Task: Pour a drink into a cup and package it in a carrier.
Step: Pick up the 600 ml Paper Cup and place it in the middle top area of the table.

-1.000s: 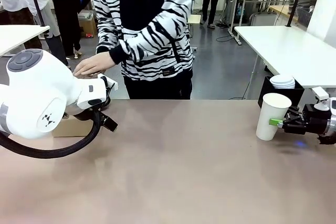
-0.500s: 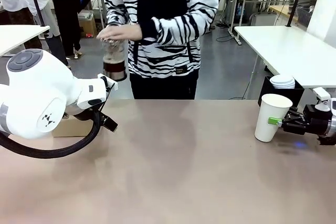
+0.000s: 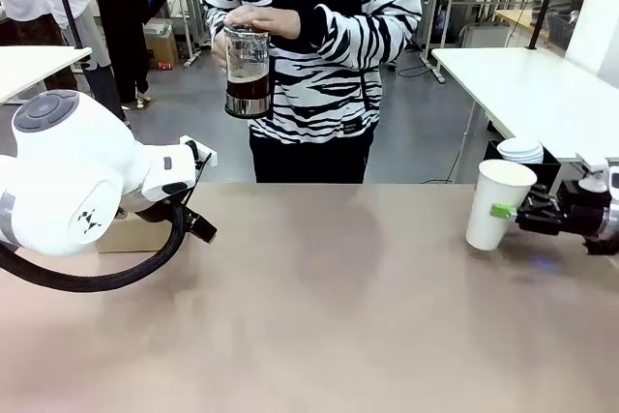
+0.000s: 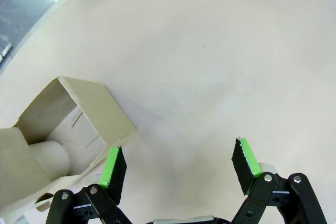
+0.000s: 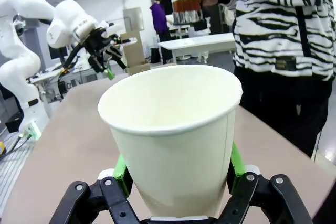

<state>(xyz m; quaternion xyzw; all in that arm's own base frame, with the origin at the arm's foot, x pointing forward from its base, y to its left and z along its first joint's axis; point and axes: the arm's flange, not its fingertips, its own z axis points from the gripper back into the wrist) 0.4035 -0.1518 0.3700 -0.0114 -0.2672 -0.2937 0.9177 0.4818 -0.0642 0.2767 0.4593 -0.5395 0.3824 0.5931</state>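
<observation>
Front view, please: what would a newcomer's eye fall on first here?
The person at the far side holds a glass carafe of dark drink at chest height. At the right edge, the right gripper clamps a tall white paper cup. The left arm's bulky white joint looms at left.

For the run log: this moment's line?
right jaws: shut on white paper cup | left jaws: open, near brown cardboard carrier | person's hand: holds clear glass carafe of dark brown drink

Left arm point(image 3: 68, 181): rounded white shell, grey end cap point(image 3: 46, 108), black corrugated cable point(image 3: 97, 282). Left gripper point(image 4: 178, 145): black linkage, green pads point(image 4: 109, 165), silver screws. Person point(image 3: 319, 45): zebra-striped sleeves, black front.
</observation>
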